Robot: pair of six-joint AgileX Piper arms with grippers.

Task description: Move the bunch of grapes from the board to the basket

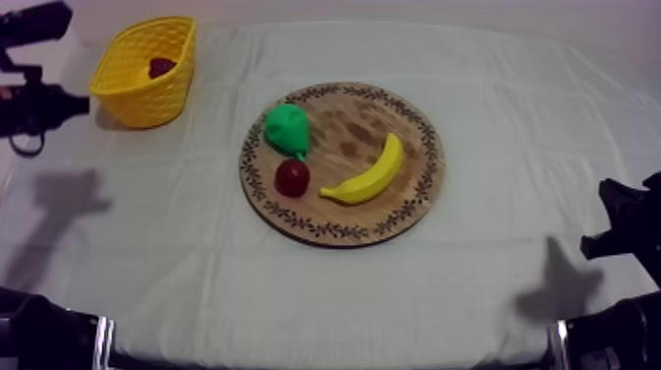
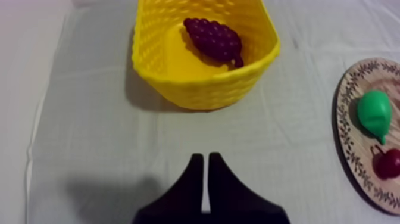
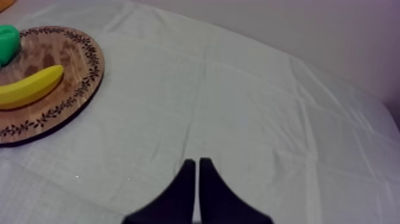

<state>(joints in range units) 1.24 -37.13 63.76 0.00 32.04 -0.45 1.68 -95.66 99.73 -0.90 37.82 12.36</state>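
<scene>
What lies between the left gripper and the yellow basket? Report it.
Only bare cloth, in the left wrist view, between the left gripper and the yellow basket holding the bunch of grapes.

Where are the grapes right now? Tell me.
Top view: the grapes lie inside the yellow basket at the far left, apart from the wooden board.

Both arms were mostly black, kinda chunky and blocky. The left arm [image 1: 34, 335] and the right arm [image 1: 620, 339] each had a pale ring [image 1: 98, 339] near the base, silver or white, hard to call from up there. The left gripper [image 2: 205, 158] and right gripper [image 3: 197, 161] had matte black fingers too, wide at the root and tapering to slim tips, with no markings.
</scene>
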